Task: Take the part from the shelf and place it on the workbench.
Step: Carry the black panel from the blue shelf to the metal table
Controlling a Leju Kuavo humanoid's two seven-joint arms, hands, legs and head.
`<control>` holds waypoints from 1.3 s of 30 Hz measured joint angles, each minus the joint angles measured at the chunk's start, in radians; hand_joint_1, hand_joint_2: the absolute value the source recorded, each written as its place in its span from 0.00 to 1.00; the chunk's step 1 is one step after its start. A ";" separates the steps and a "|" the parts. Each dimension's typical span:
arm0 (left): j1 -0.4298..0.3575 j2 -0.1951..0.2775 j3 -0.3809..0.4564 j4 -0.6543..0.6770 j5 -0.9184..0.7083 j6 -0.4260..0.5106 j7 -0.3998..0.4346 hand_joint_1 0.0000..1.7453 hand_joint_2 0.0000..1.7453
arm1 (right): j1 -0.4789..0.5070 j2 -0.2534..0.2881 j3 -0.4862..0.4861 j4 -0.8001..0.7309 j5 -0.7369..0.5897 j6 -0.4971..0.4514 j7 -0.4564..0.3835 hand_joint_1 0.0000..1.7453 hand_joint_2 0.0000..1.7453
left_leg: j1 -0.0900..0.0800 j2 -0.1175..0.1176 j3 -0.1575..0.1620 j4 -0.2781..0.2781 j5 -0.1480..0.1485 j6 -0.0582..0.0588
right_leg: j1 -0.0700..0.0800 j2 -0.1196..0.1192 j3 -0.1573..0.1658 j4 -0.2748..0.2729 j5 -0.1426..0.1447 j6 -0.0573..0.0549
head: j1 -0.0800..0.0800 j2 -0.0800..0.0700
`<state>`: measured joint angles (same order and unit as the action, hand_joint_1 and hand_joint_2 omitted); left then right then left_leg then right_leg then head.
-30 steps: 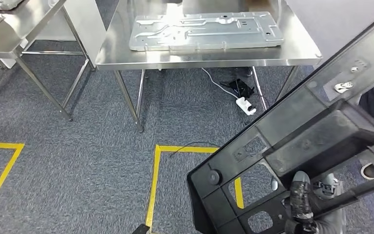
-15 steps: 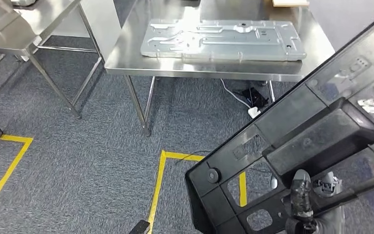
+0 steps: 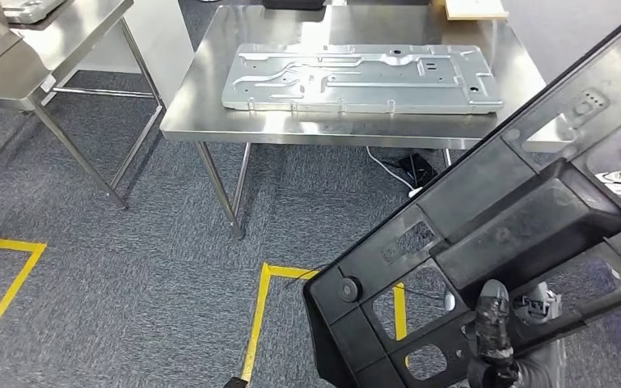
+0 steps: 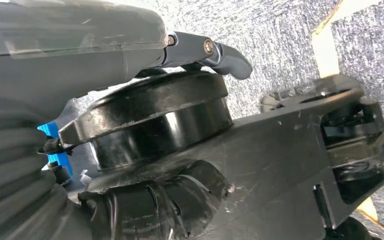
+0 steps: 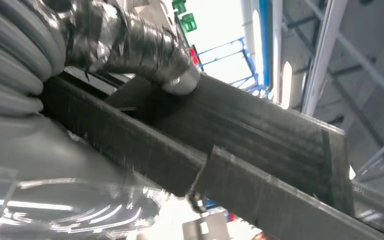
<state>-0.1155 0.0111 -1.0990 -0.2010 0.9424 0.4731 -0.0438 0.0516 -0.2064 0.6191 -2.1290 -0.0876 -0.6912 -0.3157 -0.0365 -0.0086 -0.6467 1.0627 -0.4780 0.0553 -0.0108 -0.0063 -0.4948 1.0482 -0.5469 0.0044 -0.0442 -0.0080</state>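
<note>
A steel workbench (image 3: 210,121) on grey carpet (image 3: 129,275) bears a stamped metal plate (image 3: 356,77), seemingly lying flat.

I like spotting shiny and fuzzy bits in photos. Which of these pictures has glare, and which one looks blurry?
Head view: sharp; ceiling light glares off the steel workbench around the stamped metal plate. Right wrist view: bright ceiling lights wash out part of the top, and the black plastic part held by the right hand looks smeared. Left wrist view: bright but fairly sharp, with the left hand in shadow.

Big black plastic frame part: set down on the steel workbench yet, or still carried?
Still carried. The black plastic frame part hangs tilted over the carpet, gripped by the right hand, short of the steel workbench, which bears a grey metal plate.
</note>
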 joint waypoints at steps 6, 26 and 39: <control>-0.002 0.001 0.000 0.000 0.007 0.009 0.005 0.00 1.00 | -0.002 -0.001 0.000 0.004 0.000 -0.002 0.000 1.00 1.00 | 0.008 -0.002 0.070 -0.043 0.015 0.021 | 0.001 0.004 -0.075 0.170 -0.070 0.021 | 0.000 0.000; 0.003 -0.007 0.000 0.000 0.039 0.035 0.001 0.00 1.00 | -0.017 -0.009 0.015 0.043 -0.034 0.037 -0.003 1.00 1.00 | 0.031 -0.002 -0.064 0.167 -0.044 -0.045 | -0.002 0.006 -0.023 -0.006 0.012 -0.014 | -0.012 0.000; 0.003 -0.006 0.000 0.000 0.016 0.026 -0.013 0.00 1.00 | -0.021 -0.009 0.024 0.068 -0.019 0.022 -0.018 1.00 1.00 | 0.013 -0.001 0.089 -0.043 0.001 0.014 | -0.008 0.006 -0.149 0.242 -0.122 0.035 | -0.007 0.000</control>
<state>-0.1120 0.0053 -1.0990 -0.2010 0.9582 0.4993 -0.0570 0.0310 -0.2156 0.6435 -2.0608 -0.1067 -0.6697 -0.3338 -0.0239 -0.0101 -0.5573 1.0202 -0.4771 0.0695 -0.0184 -0.0006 -0.6442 1.2905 -0.6687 0.0397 -0.0510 -0.0080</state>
